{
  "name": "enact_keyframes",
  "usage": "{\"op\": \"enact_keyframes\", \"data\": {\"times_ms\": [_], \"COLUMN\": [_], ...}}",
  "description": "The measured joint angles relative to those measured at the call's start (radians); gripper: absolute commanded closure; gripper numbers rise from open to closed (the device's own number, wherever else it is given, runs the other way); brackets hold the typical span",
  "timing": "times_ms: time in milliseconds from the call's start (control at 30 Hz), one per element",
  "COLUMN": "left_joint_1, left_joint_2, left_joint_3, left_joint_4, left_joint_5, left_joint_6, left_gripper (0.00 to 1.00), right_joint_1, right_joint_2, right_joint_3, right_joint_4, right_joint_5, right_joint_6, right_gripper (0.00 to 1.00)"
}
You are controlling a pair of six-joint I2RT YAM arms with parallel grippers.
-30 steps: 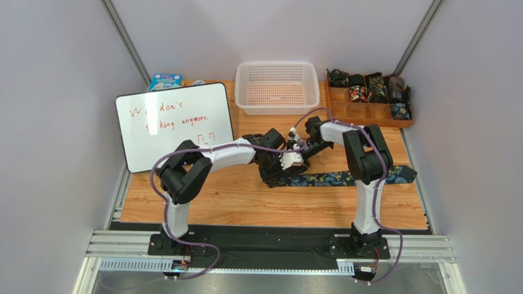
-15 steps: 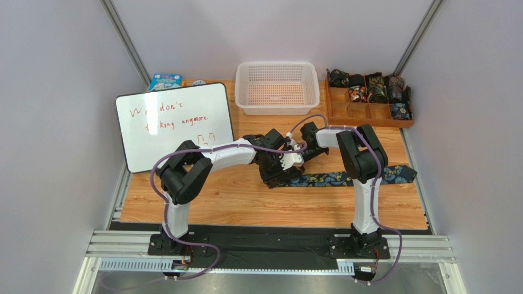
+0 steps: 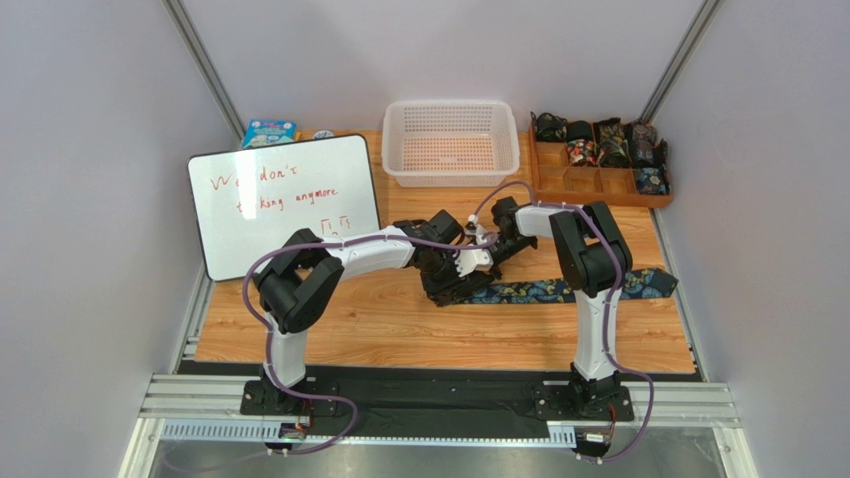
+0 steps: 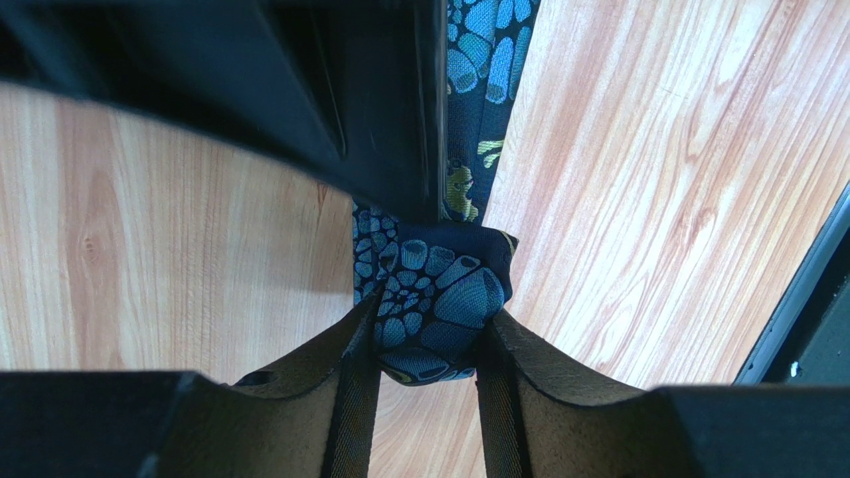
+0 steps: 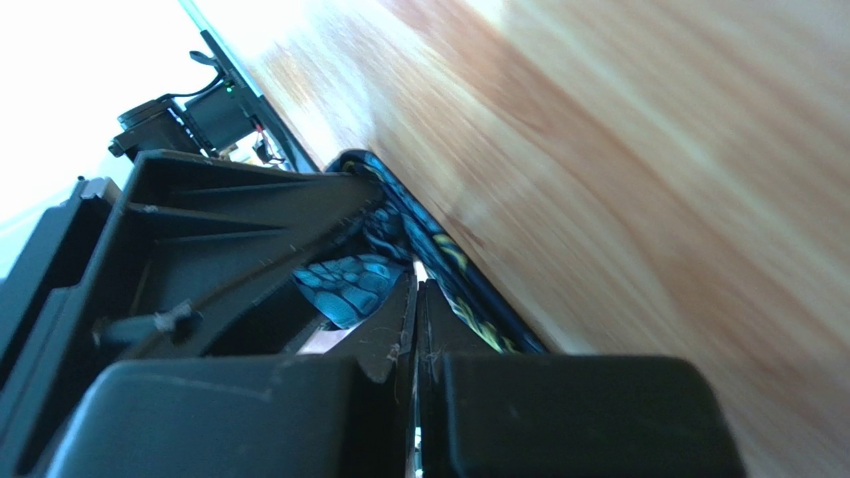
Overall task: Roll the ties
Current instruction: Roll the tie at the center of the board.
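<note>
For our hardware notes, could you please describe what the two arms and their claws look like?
The left arm and right arm match: white tubular links between bulky black joint housings. A purple-grey cable loops along each arm. The left claw and right claw each have two black, wedge-shaped fingers with matte surfaces. No markings are visible.

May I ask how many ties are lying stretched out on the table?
1: the blue-patterned tie lies across the table, its left end rolled up in the left hand. The arms may hide others.
</note>
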Motion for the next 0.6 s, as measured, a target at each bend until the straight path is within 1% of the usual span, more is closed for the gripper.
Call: {"op": "enact_keyframes", "data": {"times_ms": [33, 133, 167, 233, 267, 367, 467, 600], "left_joint_1": [0.001, 0.003, 0.003, 0.004, 0.004, 0.005, 0.005, 0.005], "left_joint_2": [-0.002, -0.003, -0.003, -0.003, -0.003, -0.003, -0.003, -0.003], "left_joint_3": [-0.003, -0.005, -0.005, -0.005, -0.005, -0.005, -0.005, -0.005], "left_joint_4": [0.003, 0.005, 0.005, 0.005, 0.005, 0.006, 0.007, 0.008], "left_joint_5": [0.002, 0.008, 0.009, 0.010, 0.010, 0.011, 0.012, 0.012], "left_joint_6": [0.000, -0.002, -0.003, -0.003, -0.003, -0.003, -0.009, -0.014], "left_gripper": [0.57, 0.57, 0.57, 0.57, 0.57, 0.57, 0.57, 0.57], "right_joint_1": [-0.006, -0.020, -0.024, -0.027, -0.029, -0.029, -0.027, -0.011], "right_joint_2": [0.000, 0.000, 0.000, 0.000, 0.000, -0.011, -0.035, -0.050], "right_joint_3": [0.002, 0.005, 0.005, 0.005, 0.005, -0.006, -0.026, -0.032], "right_joint_4": [-0.011, -0.034, -0.038, -0.043, -0.045, -0.042, -0.041, -0.033], "right_joint_5": [0.007, 0.001, -0.009, -0.030, -0.042, -0.075, -0.101, -0.125], "right_joint_6": [-0.011, -0.023, -0.023, -0.014, -0.008, 0.008, 0.023, 0.039], "right_gripper": [1.00, 0.94, 0.89, 0.84, 0.79, 0.70, 0.67, 0.66]}}
